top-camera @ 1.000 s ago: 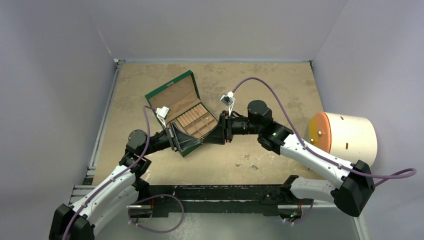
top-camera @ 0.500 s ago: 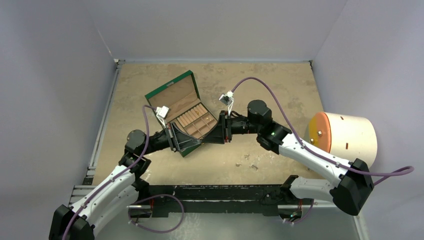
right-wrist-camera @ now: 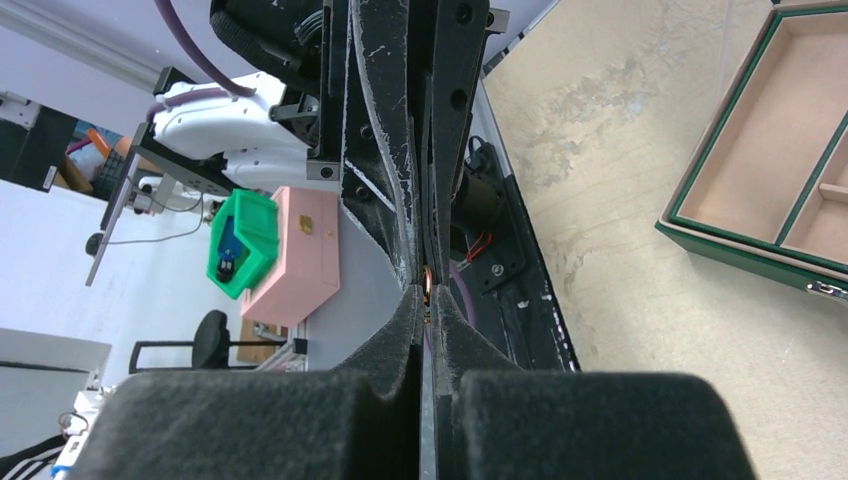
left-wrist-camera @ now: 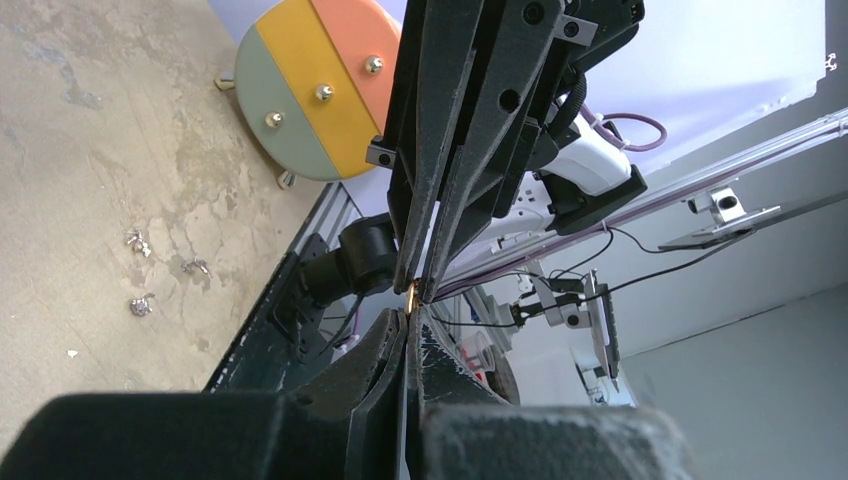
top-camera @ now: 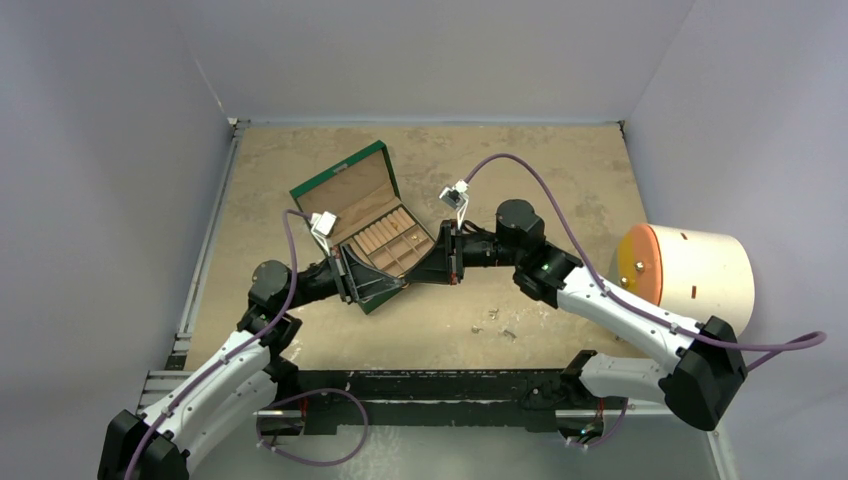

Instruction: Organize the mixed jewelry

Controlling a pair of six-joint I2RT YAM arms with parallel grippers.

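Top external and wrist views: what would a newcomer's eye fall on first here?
The left gripper and right gripper meet tip to tip, both shut, at the near-right edge of the open green jewelry box, with a tiny gold piece glinting between the tips. Far right lies a big white drum with a coloured face. A few loose silver pieces lie on the table, nearer the arms' bases.

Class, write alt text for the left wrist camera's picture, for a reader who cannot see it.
Two black grippers meet tip to tip, the left gripper from below and the right gripper from above, both shut on a tiny gold piece. Behind, loose jewelry lies on the tan table, a three-colour disc beyond it.
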